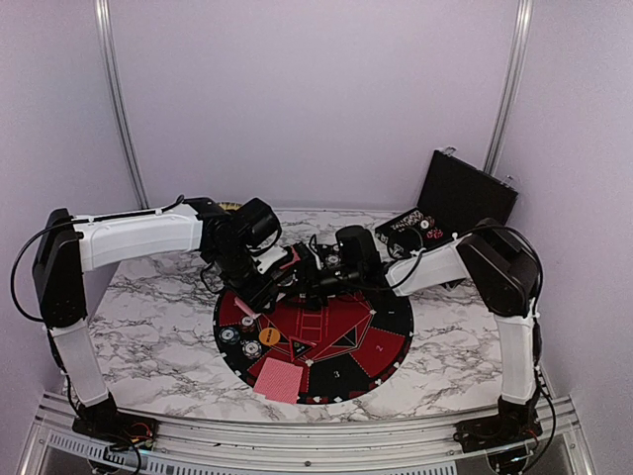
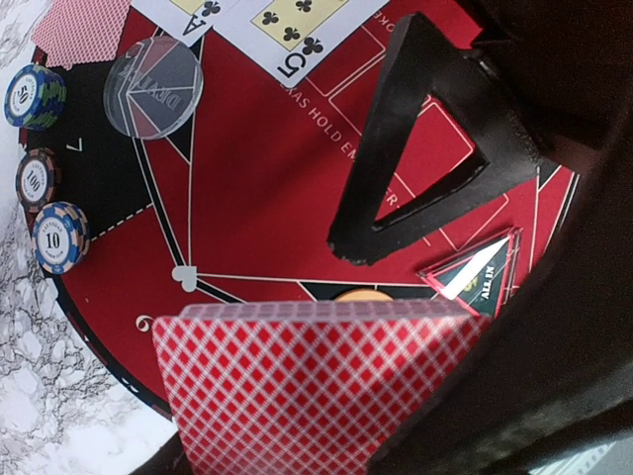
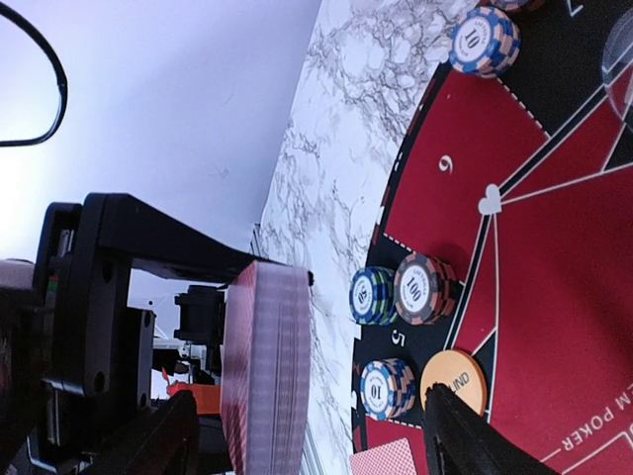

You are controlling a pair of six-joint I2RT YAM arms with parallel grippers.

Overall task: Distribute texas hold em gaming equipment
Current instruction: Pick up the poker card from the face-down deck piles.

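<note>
The left gripper [image 2: 371, 346] is closed on a deck of red-backed cards [image 2: 297, 386] and holds it above the far part of the round red-and-black mat [image 1: 391, 341]. The right gripper [image 3: 312, 396] faces it from the other side with its jaws spread wide. In the right wrist view the deck stands on edge between the left gripper's jaws.

Below them on the mat lie two face-up cards, one a five of clubs [image 2: 297, 30], a clear round disc [image 2: 153, 87] and a small triangular marker [image 2: 475, 272]. Three chip stacks [image 2: 38, 180] sit in a row along the mat's left rim, and an orange disc [image 3: 453, 381] lies near more chips [image 3: 425, 289]. Two overlapping face-down cards rest at the mat's near edge. An open black case [image 1: 465, 193] stands at the back right of the marble table [image 1: 148, 327], well apart from the grippers
</note>
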